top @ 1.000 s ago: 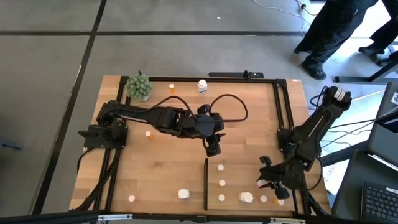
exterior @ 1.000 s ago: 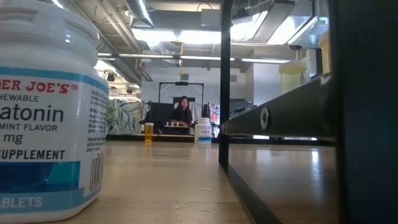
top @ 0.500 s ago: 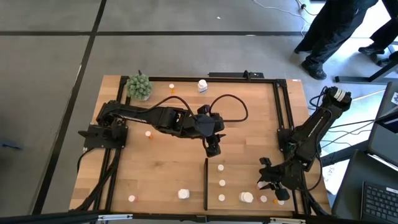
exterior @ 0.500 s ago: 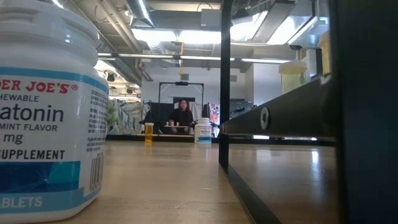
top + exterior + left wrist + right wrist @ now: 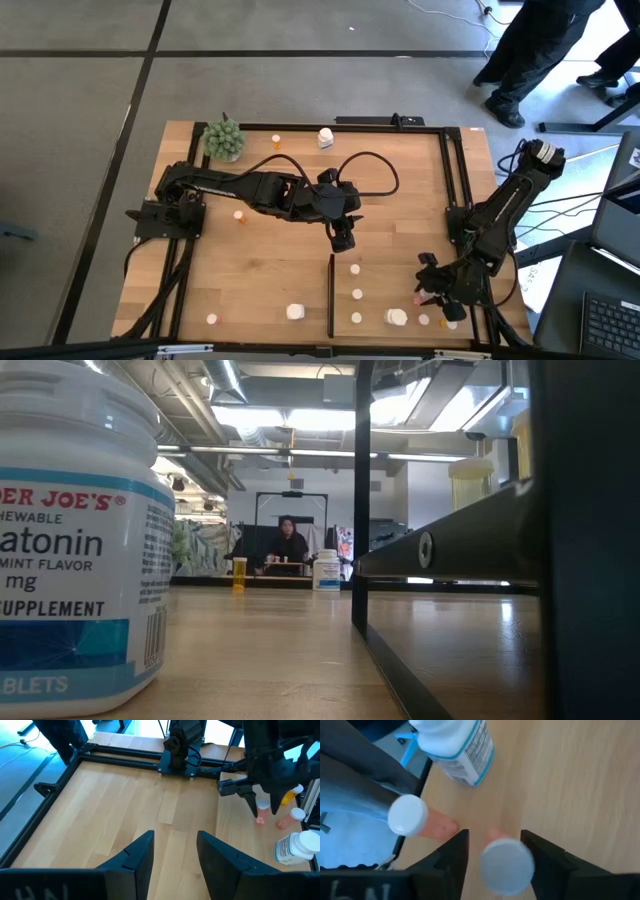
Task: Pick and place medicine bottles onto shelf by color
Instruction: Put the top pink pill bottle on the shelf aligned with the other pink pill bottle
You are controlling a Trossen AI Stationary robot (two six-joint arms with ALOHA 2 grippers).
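1. High view: the right gripper [image 5: 432, 291] hangs low at the near right corner of the table [image 5: 260, 270], on the shelf [image 5: 385, 285], a pale panel with a black strip [image 5: 331, 295] along its left side.
2. Right wrist view: its fingers [image 5: 451, 851] stand apart on either side of a small orange bottle [image 5: 506, 862] with a white cap; whether they touch it cannot be told.
3. A second orange bottle [image 5: 415, 820] lies just beside it, and a chunkier white bottle [image 5: 457, 750] with a blue-printed label lies near both.
4. High view: the left gripper [image 5: 343, 238] hovers over mid-table, just beyond the far end of the black strip.
5. Left wrist view: its fingers [image 5: 137, 857] are parted, with bare wood between them.
6. High view: more white caps [image 5: 355, 270] dot the shelf; other bottles sit off it, including a white one [image 5: 294, 312] near the front edge and an orange one [image 5: 276, 141] at the far edge beside a green plant ball [image 5: 224, 138].
7. Low view: a large white supplement bottle [image 5: 80, 540] fills the foreground.
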